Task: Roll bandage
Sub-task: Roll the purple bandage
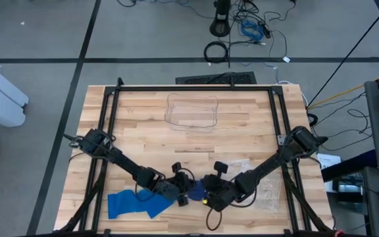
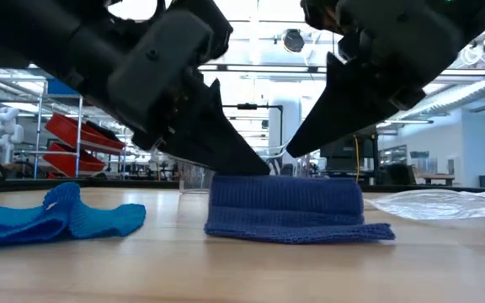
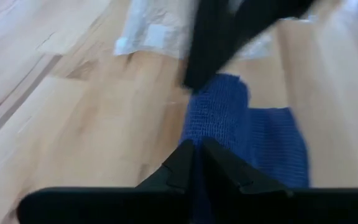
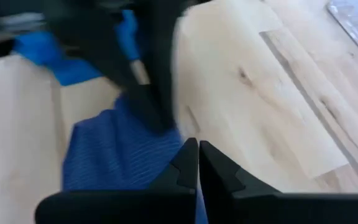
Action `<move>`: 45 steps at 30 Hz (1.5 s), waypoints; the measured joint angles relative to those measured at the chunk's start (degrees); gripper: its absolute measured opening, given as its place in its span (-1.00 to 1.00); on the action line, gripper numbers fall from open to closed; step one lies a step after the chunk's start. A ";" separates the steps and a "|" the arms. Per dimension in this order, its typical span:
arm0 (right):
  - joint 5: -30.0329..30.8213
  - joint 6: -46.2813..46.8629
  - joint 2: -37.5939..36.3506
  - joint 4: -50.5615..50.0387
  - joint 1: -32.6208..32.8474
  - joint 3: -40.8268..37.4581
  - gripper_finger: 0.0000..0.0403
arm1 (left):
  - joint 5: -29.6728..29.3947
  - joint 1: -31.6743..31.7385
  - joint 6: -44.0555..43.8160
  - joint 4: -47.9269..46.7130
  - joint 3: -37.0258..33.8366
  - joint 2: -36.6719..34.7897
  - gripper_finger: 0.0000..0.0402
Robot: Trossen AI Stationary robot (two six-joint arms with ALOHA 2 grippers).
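A dark blue bandage (image 1: 195,191) lies near the table's front edge. It is partly rolled, and its flat tail (image 2: 310,233) rests on the wood under the roll (image 2: 285,198). My left gripper (image 3: 195,163) comes in from the left, slanting down, and is slightly open at the roll's left end. My right gripper (image 4: 198,155) comes in from the right, also slanting down. It is shut, with its tips just over the roll's top (image 2: 291,153). My left gripper has its slightly open fingertips on the upper left edge of the roll (image 2: 258,172), slanting down from the table's left. The fingers hide the spot, so I cannot tell which layers they pinch. The bandage lies on the table. Whether my right gripper touches the roll, I cannot tell.
A lighter blue cloth (image 1: 133,204) lies crumpled on the table to the left of the bandage. A clear plastic bag (image 1: 265,191) lies to the right. A clear container (image 1: 191,112) stands toward the far edge, with bare wood between it and the arms.
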 joint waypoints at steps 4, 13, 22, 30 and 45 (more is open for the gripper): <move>-0.16 0.07 0.00 -0.01 0.01 0.00 -1.00 | 0.09 -0.53 0.92 0.09 0.61 0.00 -0.80; -2.83 1.60 0.00 0.00 1.05 0.00 -1.00 | 0.07 -0.98 0.64 0.49 0.66 0.00 -0.80; -2.72 1.55 0.00 -0.20 0.95 0.00 -1.00 | 0.82 -2.10 1.03 2.18 0.83 -0.02 -0.80; -2.80 1.55 0.00 -0.35 0.75 0.00 -1.00 | 2.95 -2.64 0.88 2.21 1.10 -0.07 -0.80; -7.24 3.14 0.02 0.42 2.61 0.00 -1.00 | 10.83 -3.75 0.49 7.18 1.14 -0.09 -0.80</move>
